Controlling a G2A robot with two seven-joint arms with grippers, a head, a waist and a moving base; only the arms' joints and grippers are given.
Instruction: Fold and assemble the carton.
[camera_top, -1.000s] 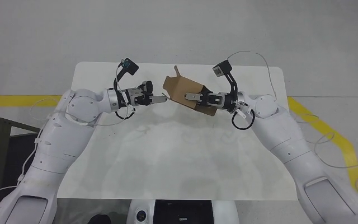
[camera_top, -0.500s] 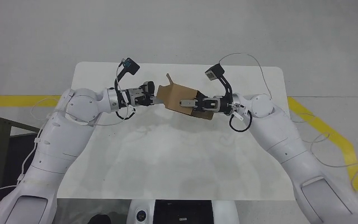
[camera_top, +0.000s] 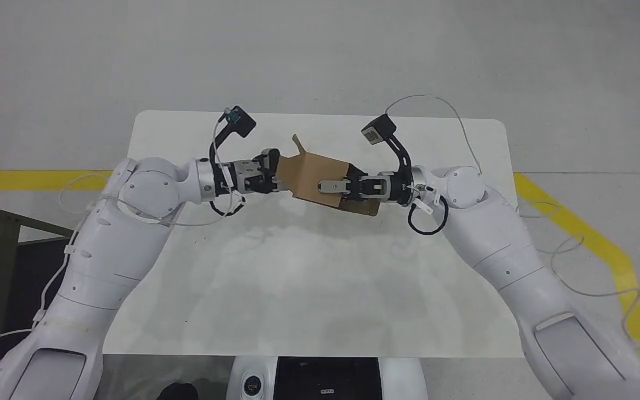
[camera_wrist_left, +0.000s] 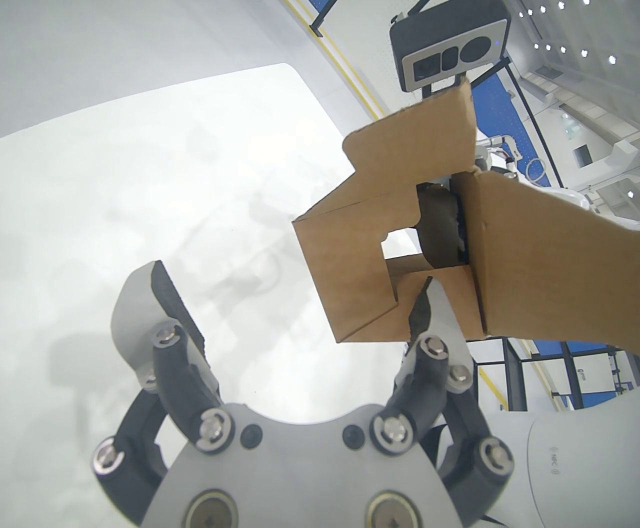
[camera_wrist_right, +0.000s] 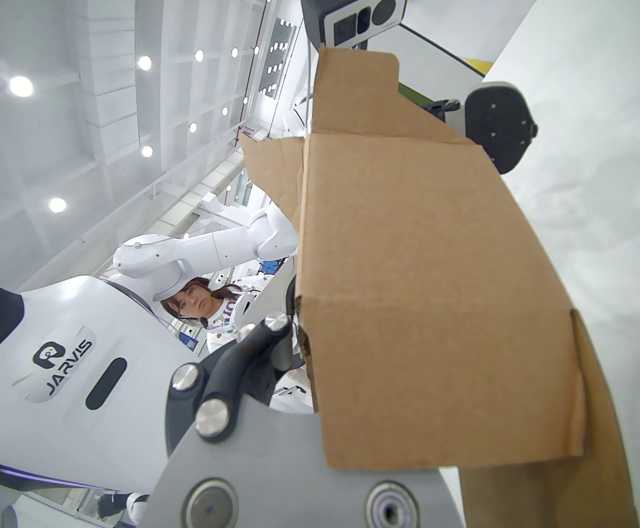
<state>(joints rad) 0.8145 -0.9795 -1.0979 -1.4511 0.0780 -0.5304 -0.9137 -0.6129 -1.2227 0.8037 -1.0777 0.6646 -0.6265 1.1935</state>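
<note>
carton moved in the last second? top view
Yes. In the top view the carton has shifted across the table toward the left gripper, and slightly nearer the robot.

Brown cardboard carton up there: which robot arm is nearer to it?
Right. The right tool grips the brown cardboard carton itself; the left tool is open at its other end, not gripping.

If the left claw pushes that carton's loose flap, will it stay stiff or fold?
Likely folds: the flap on the carton stands open at a crease. Probably light, since the right claw holds it off the table. Its hollow walls may buckle under a hard push.
</note>
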